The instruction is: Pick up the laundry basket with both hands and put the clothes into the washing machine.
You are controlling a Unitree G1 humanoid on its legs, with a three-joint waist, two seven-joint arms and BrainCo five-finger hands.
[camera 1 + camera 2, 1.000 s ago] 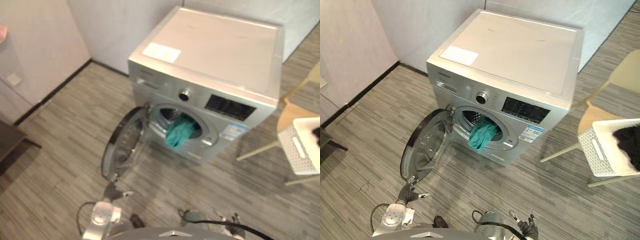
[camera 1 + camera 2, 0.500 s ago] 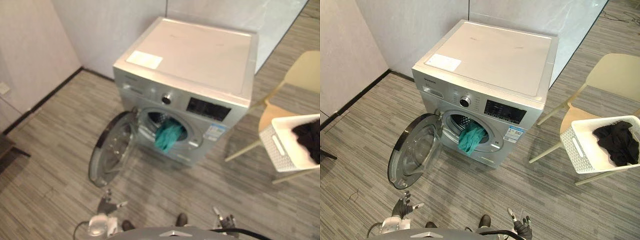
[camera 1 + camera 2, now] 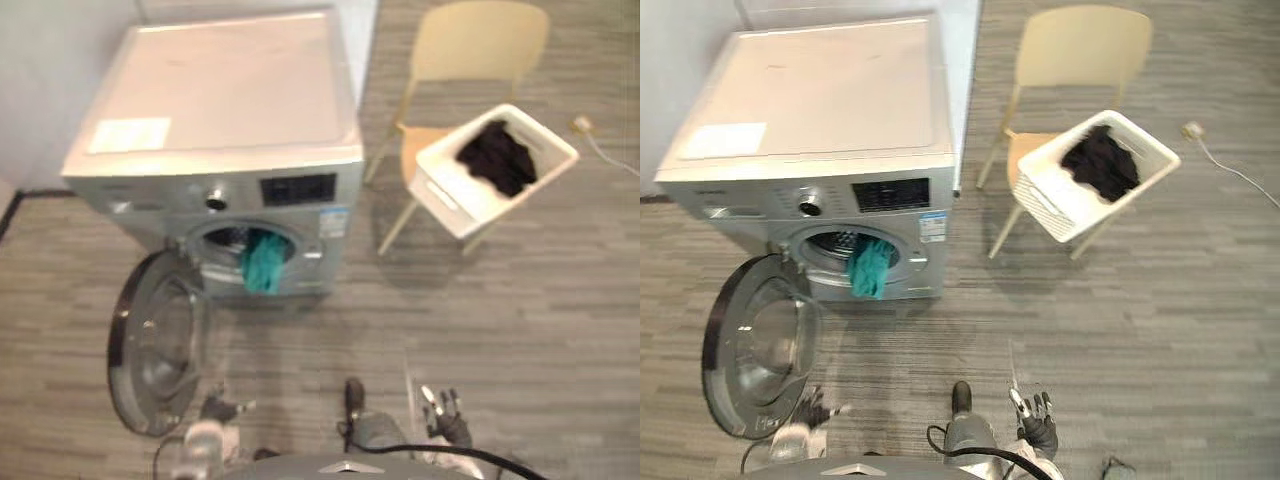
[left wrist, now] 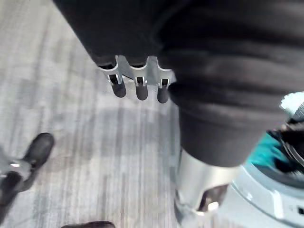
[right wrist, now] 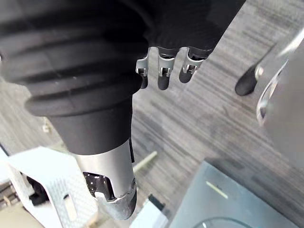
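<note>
A white laundry basket [image 3: 1042, 192] sits tilted on a beige chair [image 3: 1085, 45], with dark clothes [image 3: 1100, 163] inside. To its left stands the silver washing machine [image 3: 820, 90]; its round door [image 3: 755, 345] is swung open and a teal cloth [image 3: 870, 268] hangs out of the drum. Both hands hang low near the floor, far from the basket. My left hand [image 3: 812, 410] is beside the door, my right hand [image 3: 1035, 410] over bare floor. In the wrist views the left fingers [image 4: 137, 88] and right fingers [image 5: 164, 71] are straight and hold nothing.
Grey plank floor spreads between me and the chair. A white plug with its cord [image 3: 1192, 130] lies on the floor right of the basket. The open door juts out over the floor in front of the machine. A wall stands behind the machine.
The camera has swung to the right, so the chair and basket now sit fully in view and the machine has shifted left. Both hands stay hanging low and open.
</note>
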